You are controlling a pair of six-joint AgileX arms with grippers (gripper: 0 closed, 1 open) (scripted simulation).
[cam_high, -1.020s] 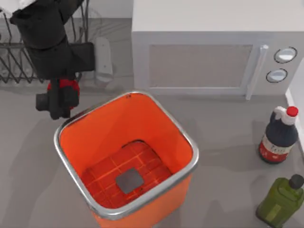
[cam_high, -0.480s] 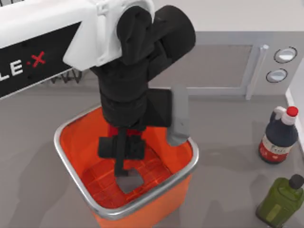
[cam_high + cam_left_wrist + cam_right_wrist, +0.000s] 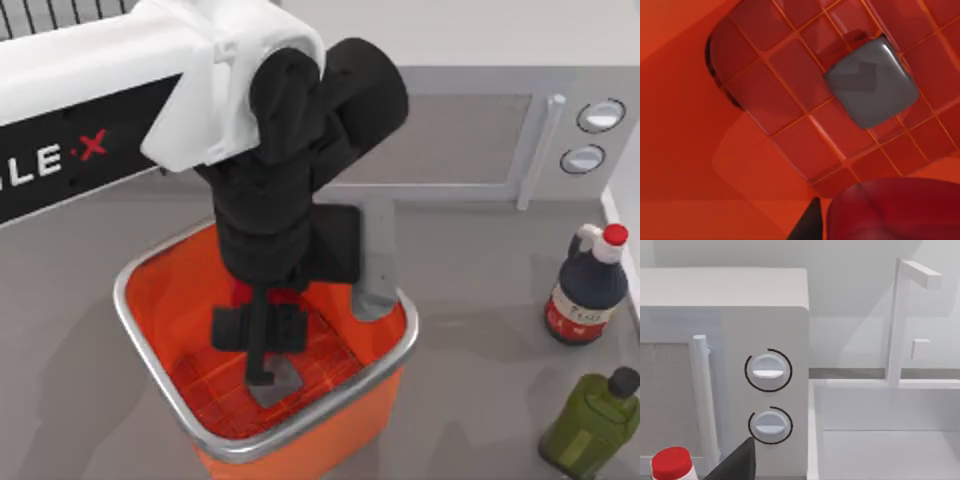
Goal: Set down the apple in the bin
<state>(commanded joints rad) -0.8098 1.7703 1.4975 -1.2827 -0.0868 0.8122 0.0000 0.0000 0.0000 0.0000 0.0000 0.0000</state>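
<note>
Inside the bin (image 3: 160, 300), the left hand (image 3: 262, 345) grips the apple (image 3: 243, 291).

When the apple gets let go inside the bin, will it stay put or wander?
The apple, held by the left end effector above the bin floor, looks round and glossy, so it will probably roll some. The bin's tall walls should contain it. It looks firm, so bruising seems unlikely.
</note>
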